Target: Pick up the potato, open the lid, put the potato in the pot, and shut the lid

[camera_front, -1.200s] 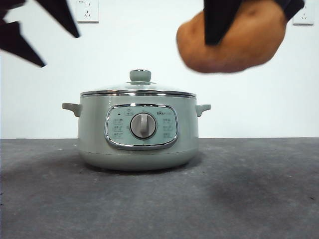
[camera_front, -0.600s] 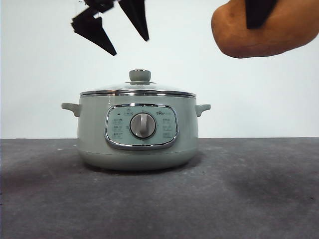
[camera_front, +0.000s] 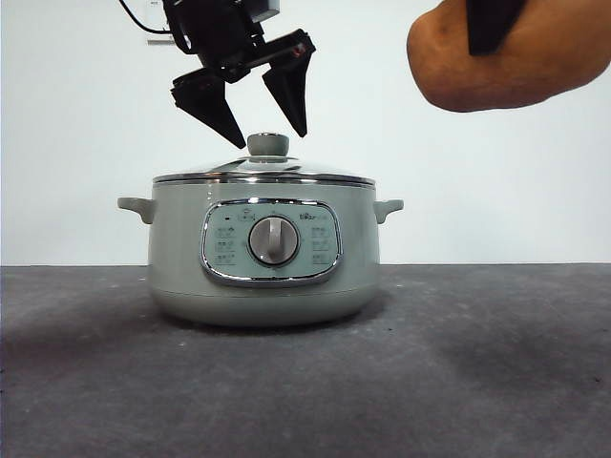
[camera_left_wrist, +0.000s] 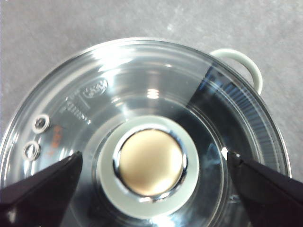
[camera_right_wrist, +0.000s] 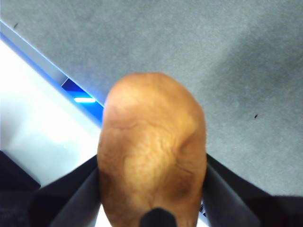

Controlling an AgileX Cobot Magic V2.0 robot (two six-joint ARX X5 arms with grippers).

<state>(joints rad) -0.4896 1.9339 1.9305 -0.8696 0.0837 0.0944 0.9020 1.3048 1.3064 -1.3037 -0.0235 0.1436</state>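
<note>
The pale green pot point(camera_front: 264, 253) stands mid-table with the glass lid point(camera_front: 264, 173) on it. My left gripper point(camera_front: 271, 135) is open just above the lid's green knob point(camera_front: 268, 144), its jaws spread to either side. In the left wrist view the knob point(camera_left_wrist: 149, 163) sits centred between the open jaws, over the lid point(camera_left_wrist: 142, 94). My right gripper point(camera_front: 492, 24) is shut on the brown potato point(camera_front: 511, 57) and holds it high at the upper right. The potato point(camera_right_wrist: 151, 151) fills the right wrist view between the jaws.
The pot's side handles point(camera_front: 136, 206) stick out left and right, and the grey dial point(camera_front: 274, 240) faces the front. The dark grey table point(camera_front: 477, 382) spreads around the pot. A white wall stands behind.
My left gripper has moved right and down from the upper left to just above the lid's knob. The right gripper carried the potato to the right and a little up, then held still.
</note>
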